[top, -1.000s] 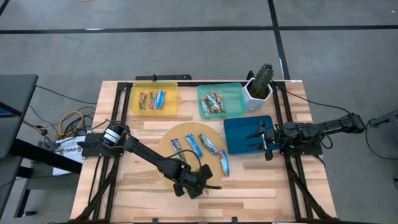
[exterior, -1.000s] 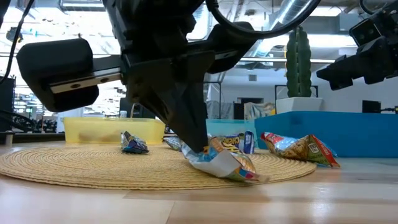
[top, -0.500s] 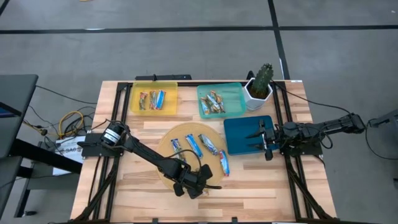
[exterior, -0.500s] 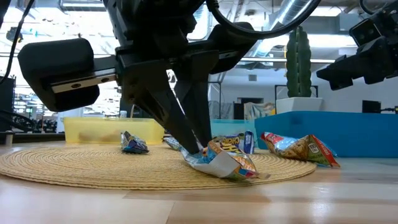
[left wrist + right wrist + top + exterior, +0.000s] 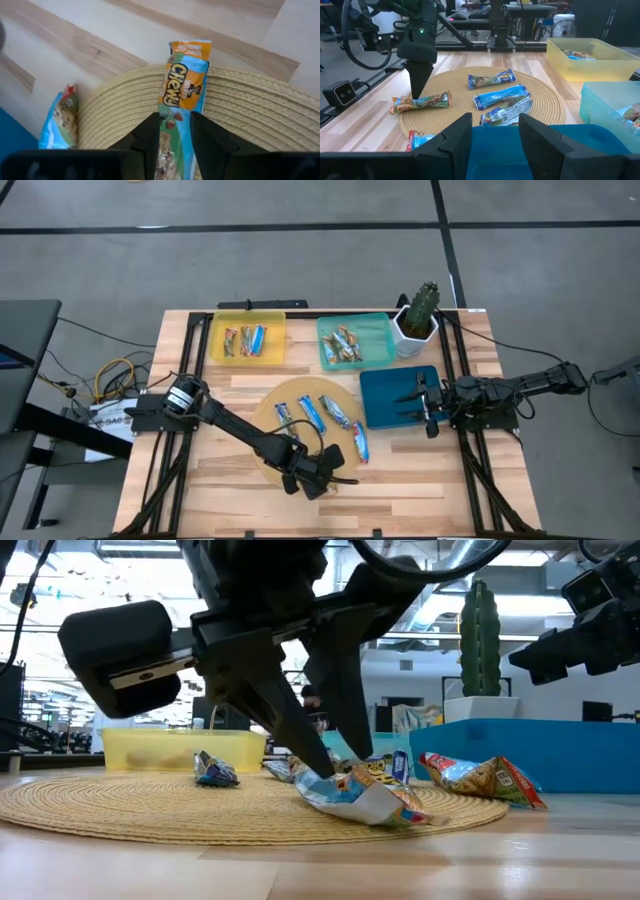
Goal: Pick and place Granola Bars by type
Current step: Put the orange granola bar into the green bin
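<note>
A few bars already sit in the yellow tray (image 5: pixel 248 338) and teal tray (image 5: pixel 354 341), but several granola bars (image 5: pixel 322 413) remain on the woven mat (image 5: pixel 268 405). The left hand (image 5: pixel 318 762) stands with fingers parted astride an orange bar (image 5: pixel 181 95) at the mat's edge, not gripping it. The right hand (image 5: pixel 491 131) hangs open over the blue tray (image 5: pixel 385 385).

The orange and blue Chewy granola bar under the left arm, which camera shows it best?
Left wrist view: the orange and blue Chewy granola bar lies mid-frame, label readable. Low view shows it side-on; right wrist, small; high view, mostly hidden.
</note>
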Available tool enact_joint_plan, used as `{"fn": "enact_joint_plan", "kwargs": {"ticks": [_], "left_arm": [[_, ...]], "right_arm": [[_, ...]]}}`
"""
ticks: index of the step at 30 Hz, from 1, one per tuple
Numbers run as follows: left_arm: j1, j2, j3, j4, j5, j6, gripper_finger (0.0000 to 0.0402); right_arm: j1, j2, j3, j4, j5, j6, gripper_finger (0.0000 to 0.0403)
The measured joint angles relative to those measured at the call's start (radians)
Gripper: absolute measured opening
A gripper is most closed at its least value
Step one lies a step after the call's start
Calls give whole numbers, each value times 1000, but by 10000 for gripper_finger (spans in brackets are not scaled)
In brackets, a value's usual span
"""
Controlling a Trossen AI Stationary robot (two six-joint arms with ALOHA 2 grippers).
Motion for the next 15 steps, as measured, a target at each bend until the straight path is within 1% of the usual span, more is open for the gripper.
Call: {"fn": "enact_joint_plan", "kwargs": {"ticks": [15], "left_arm": [[14,14,5,-43,3,69,103]], "right_arm": [[0,0,0,0,0,0,154]]}}
